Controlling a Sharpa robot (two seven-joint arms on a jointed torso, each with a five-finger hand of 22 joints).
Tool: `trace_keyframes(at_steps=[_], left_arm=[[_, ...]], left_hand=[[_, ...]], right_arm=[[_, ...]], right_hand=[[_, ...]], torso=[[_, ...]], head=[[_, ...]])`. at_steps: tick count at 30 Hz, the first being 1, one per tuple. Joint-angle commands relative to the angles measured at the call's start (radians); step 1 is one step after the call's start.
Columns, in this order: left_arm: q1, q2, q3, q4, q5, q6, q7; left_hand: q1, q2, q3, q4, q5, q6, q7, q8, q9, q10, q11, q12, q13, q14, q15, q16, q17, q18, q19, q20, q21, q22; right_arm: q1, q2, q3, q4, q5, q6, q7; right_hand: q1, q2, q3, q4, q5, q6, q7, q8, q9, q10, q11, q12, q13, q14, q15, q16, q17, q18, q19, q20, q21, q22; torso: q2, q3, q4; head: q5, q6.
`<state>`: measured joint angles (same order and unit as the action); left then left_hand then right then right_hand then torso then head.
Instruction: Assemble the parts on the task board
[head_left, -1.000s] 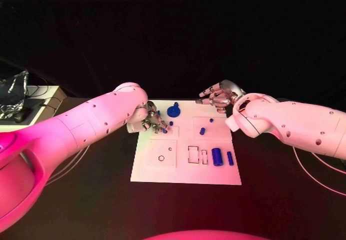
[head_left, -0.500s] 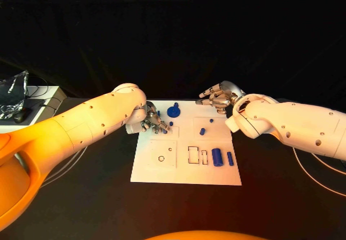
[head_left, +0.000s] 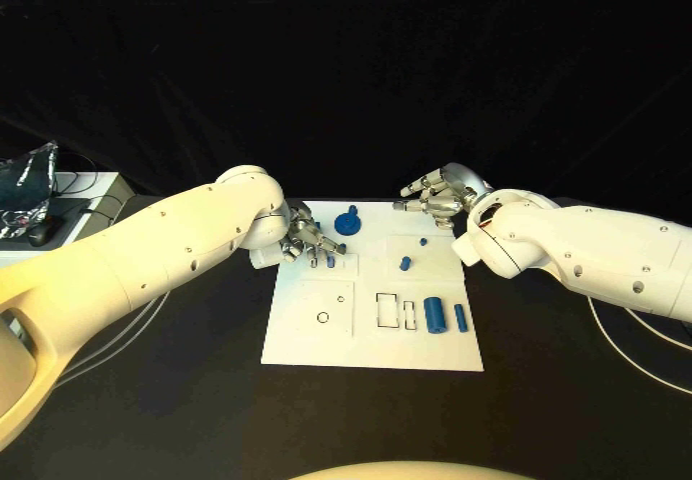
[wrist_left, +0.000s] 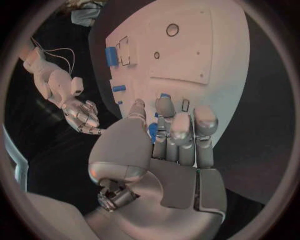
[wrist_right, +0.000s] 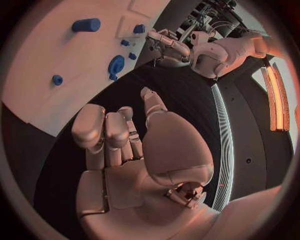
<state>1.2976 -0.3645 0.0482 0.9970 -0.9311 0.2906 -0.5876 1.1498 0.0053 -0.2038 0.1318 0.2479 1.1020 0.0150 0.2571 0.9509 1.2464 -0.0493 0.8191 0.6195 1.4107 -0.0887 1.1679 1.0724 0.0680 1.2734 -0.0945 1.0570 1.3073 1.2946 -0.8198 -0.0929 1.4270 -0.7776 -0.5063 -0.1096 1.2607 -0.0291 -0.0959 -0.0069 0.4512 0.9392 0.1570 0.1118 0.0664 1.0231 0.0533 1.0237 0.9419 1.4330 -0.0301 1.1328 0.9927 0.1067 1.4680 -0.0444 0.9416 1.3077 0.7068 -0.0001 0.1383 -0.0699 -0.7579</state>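
The white task board lies mid-table. My left hand hangs over its far left corner, fingers bent down onto the board. In the left wrist view a small blue part shows between thumb and fingers; whether it is gripped I cannot tell. A blue round part with a knob stands just right of that hand. Two small blue pegs lie mid-board, and a blue cylinder and a thin bar sit near the right edge. My right hand hovers off the far right corner, fingers curled in, holding nothing.
A crinkled silver bag and a pale box sit at the table's far left. Thin cables trail under the left arm. The board has outlined recesses and a small ring hole on its near half.
My left arm has shifted slightly while its hand stays over the same corner of the board. The right hand has barely moved.
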Motion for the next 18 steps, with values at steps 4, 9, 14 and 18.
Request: trace_keyframes(at_steps=[4,9,14,18], left_arm=[[-0.013,-0.055,0.007,0.074,0.03,-0.151,0.068],[-0.029,-0.108,0.01,0.15,0.02,-0.25,0.102],[-0.049,-0.162,0.01,0.237,-0.02,-0.395,0.146],[-0.067,-0.186,0.009,0.276,-0.034,-0.459,0.159]], left_hand=[[0.038,-0.004,0.008,0.007,0.007,-0.043,0.057,-0.107,-0.235,-0.074,0.04,-0.033,-0.049,-0.09,0.027,-0.135,-0.164,0.024,-0.093,0.029,-0.176,-0.059],[0.058,-0.01,0.026,0.014,0.02,-0.092,0.096,-0.12,-0.437,-0.111,0.074,-0.1,-0.159,-0.142,0.054,-0.199,-0.276,0.056,-0.16,0.066,-0.366,-0.162],[0.059,-0.044,0.095,0.046,0.024,-0.167,0.105,-0.06,-0.507,-0.128,0.081,-0.117,-0.229,-0.14,0.057,-0.203,-0.317,0.061,-0.14,0.068,-0.395,-0.179],[0.06,-0.076,0.188,0.069,0.029,-0.198,0.11,0.022,-0.575,-0.123,0.08,-0.112,-0.261,-0.129,0.056,-0.21,-0.332,0.062,-0.127,0.067,-0.41,-0.186]], right_arm=[[-0.004,-0.01,-0.001,0.007,-0.019,0.004,0.019],[-0.007,-0.019,-0.002,0.012,-0.024,0.002,0.023],[-0.013,-0.028,-0.002,0.016,-0.027,0.0,0.024],[-0.018,-0.032,-0.003,0.018,-0.03,-0.001,0.025]], right_hand=[[-0.01,-0.001,0.0,-0.004,0.006,0.002,0.007,-0.004,0.0,-0.008,-0.002,-0.001,-0.001,0.004,0.0,-0.006,0.0,0.013,0.04,0.001,-0.006,0.121],[-0.01,-0.001,0.0,-0.004,0.006,0.002,0.007,-0.004,0.0,-0.008,-0.002,-0.001,-0.001,0.004,0.0,-0.006,0.0,0.013,0.04,0.001,-0.006,0.121],[-0.01,-0.001,0.0,-0.004,0.006,0.002,0.007,-0.004,0.0,-0.008,-0.002,-0.001,-0.001,0.004,0.0,-0.006,0.0,0.013,0.04,0.001,-0.006,0.121],[-0.01,-0.001,0.0,-0.004,0.006,0.002,0.007,-0.004,0.0,-0.008,-0.002,-0.001,-0.001,0.004,0.0,-0.006,0.0,0.013,0.04,0.001,-0.006,0.121]], torso=[[0.0,0.0003,-0.0004],[-0.001,-0.0002,0.0004],[-0.003,-0.0002,0.0021],[-0.007,-0.0016,0.0064]], head=[[-0.004,0.003],[-0.006,0.005],[-0.004,0.008],[-0.006,0.003]])
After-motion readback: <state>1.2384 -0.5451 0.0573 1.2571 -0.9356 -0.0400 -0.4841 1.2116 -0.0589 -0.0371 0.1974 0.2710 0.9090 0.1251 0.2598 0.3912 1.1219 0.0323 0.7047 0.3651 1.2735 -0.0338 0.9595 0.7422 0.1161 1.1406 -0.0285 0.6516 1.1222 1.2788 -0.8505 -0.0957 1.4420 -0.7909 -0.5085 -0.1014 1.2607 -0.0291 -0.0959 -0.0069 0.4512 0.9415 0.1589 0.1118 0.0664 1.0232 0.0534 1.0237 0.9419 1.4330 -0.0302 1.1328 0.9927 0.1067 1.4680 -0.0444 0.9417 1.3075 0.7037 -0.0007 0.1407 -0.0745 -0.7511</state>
